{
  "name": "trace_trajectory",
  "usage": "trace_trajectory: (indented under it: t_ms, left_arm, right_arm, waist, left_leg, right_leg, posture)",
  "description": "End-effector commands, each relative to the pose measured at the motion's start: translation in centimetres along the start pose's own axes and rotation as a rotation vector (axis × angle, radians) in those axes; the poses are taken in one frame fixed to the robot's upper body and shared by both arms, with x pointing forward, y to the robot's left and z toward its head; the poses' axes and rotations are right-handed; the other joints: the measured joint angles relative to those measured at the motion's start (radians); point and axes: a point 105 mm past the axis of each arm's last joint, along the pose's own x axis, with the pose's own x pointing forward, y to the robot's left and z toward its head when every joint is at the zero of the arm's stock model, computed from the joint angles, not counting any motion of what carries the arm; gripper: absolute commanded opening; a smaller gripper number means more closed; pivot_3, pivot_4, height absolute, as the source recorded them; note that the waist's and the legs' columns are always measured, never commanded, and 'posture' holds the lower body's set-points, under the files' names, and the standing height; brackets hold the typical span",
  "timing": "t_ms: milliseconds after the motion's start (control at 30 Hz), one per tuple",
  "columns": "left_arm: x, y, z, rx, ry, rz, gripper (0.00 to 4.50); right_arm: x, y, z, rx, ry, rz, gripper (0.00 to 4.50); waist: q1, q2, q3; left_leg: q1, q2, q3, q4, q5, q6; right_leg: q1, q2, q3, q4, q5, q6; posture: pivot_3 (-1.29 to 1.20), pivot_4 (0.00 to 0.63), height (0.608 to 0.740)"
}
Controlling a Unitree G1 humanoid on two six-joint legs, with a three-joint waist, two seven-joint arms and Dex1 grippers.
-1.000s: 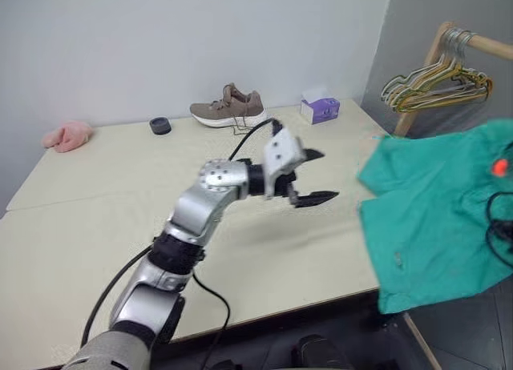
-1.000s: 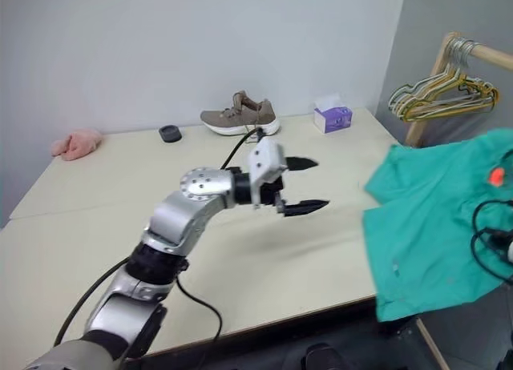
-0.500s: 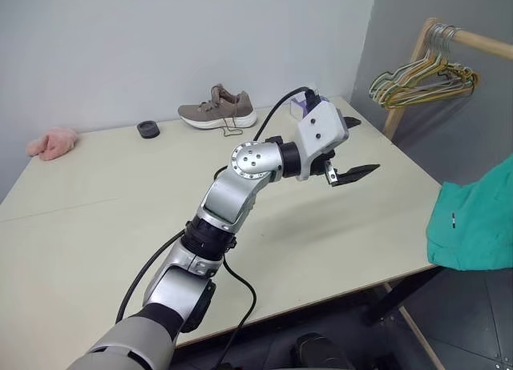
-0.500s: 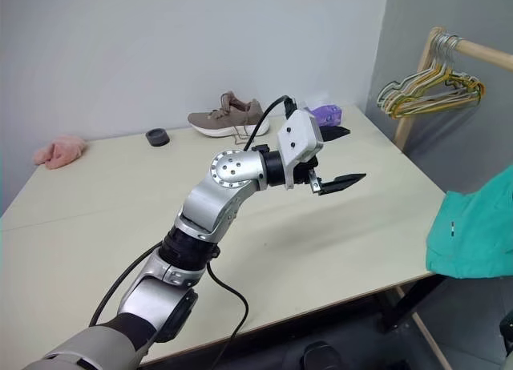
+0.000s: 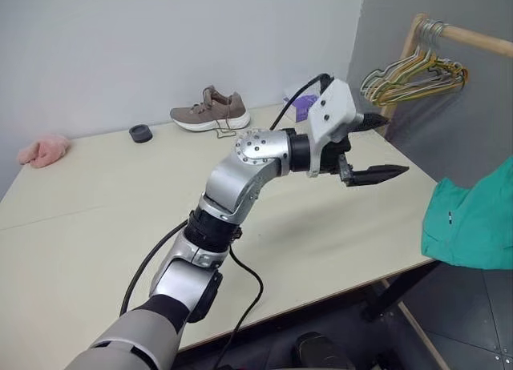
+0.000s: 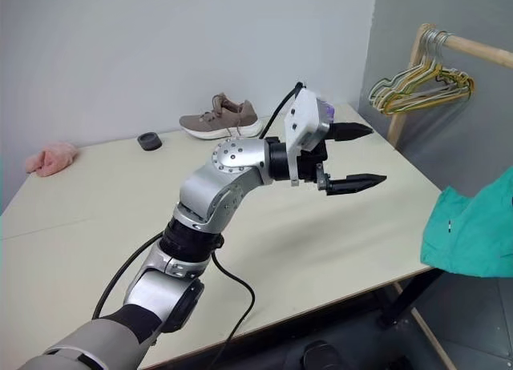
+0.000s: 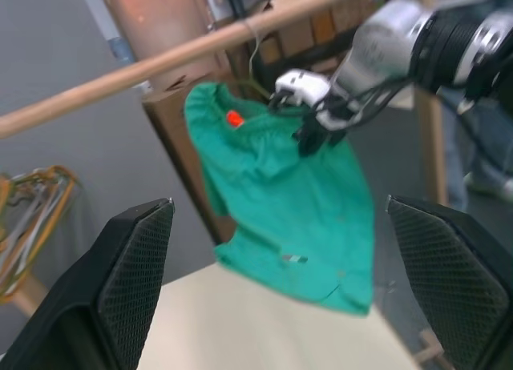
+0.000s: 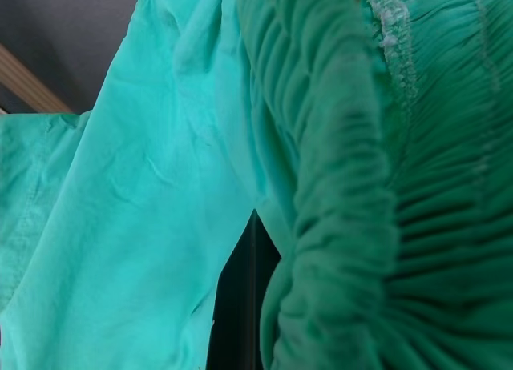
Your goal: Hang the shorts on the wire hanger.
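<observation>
Right hand [image 7: 314,123] pinches teal-green fabric shorts [image 7: 280,202] beside the wooden rail [image 7: 160,62]; left hand [image 5: 377,148] gapes wide, empty. Thin grip risks slipping.

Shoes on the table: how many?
1. A single brown shoe sits at the table's far edge by the wall, between the small black round object and the purple tissue box. The left arm could hide something behind it.
</observation>
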Motion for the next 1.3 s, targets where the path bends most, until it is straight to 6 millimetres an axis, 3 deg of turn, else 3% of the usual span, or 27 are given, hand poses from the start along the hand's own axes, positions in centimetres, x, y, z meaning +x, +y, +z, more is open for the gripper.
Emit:
trace_trajectory:
  t_ms: [33,167,267,433,633,900,1100,1233,1300]
  left_arm:
    - [-0.1,0.1,2.9,-0.023,-0.078,-0.004,4.49]
    - [0.1,0.3,3.3,-0.009,-0.075,0.000,4.49]
    - [0.1,0.3,3.3,-0.003,-0.072,-0.002,4.50]
    - [0.1,0.2,3.0,0.002,-0.063,-0.003,4.50]
    - [-0.4,0.3,2.4,0.008,-0.044,0.008,4.50]
    - [-1.0,0.6,1.6,0.011,-0.006,0.020,4.50]
    - [-1.3,0.6,1.2,0.010,0.009,0.023,4.50]
    - [-1.5,0.8,1.0,0.005,0.018,0.034,4.50]
    - [-1.9,1.1,0.7,0.006,0.027,0.060,4.50]
  right_arm:
    - [-0.8,0.0,1.7,0.000,-0.061,0.025,0.00]
    - [-1.1,0.6,2.6,0.048,-0.100,0.073,0.00]
    - [-1.5,0.8,3.4,0.075,-0.135,0.092,0.75]
    - [-2.4,0.8,4.4,0.083,-0.208,0.103,2.39]
    - [-4.8,-0.1,6.9,-0.050,-0.459,-0.011,4.48]
    - [-7.1,1.4,8.6,-0.190,-0.668,-0.020,4.48]
    - [-5.4,0.6,6.2,-0.051,-0.511,-0.030,4.48]
    - [-7.1,2.6,7.7,-0.143,-0.664,0.005,4.48]
    - [-8.5,4.9,8.4,-0.257,-0.784,0.057,4.48]
  waist:
    - [-0.003,-0.001,0.000]
    - [-0.008,-0.001,0.000]
    - [-0.009,-0.001,0.000]
    - [-0.008,0.000,0.000]
    - [-0.007,0.000,0.000]
    - [-0.011,0.000,0.000]
    - [-0.008,-0.001,0.001]
    - [-0.009,0.000,0.000]
    - [-0.010,0.000,0.000]
  left_leg:
    - [0.001,0.000,0.001,0.000,0.000,0.000]
    - [0.004,0.000,0.003,0.000,-0.001,-0.001]
    - [0.004,0.000,0.004,0.000,-0.002,-0.001]
    - [0.004,0.000,0.003,0.000,-0.002,-0.002]
    - [0.004,0.001,0.003,0.000,-0.003,-0.002]
    - [0.005,0.001,0.004,0.000,-0.004,-0.001]
    - [0.004,0.002,0.004,0.001,-0.004,-0.001]
    - [0.005,0.001,0.006,0.001,-0.005,0.000]
    - [0.005,0.001,0.006,0.000,-0.005,0.000]
  right_leg:
    - [0.001,0.000,0.000,0.000,0.000,0.000]
    - [0.003,0.000,0.002,-0.001,0.000,0.001]
    - [0.003,0.000,0.003,-0.001,-0.001,0.001]
    - [0.003,0.000,0.004,-0.001,-0.001,0.001]
    - [0.003,0.000,0.005,-0.002,-0.001,0.002]
    - [0.002,0.000,0.007,-0.001,-0.002,0.003]
    - [0.003,0.000,0.007,-0.001,-0.002,0.003]
    - [0.002,0.000,0.008,-0.001,-0.002,0.003]
    - [0.002,0.000,0.009,-0.001,-0.002,0.003]
  posture:
    - [-0.30,0.000,0.740]
    - [-0.30,0.000,0.740]
    - [-0.30,0.000,0.740]
    - [-0.30,0.000,0.740]
    - [-0.31,0.000,0.740]
    - [-0.31,0.000,0.740]
    - [-0.30,0.000,0.740]
    - [-0.30,0.000,0.740]
    - [-0.30,0.000,0.740]
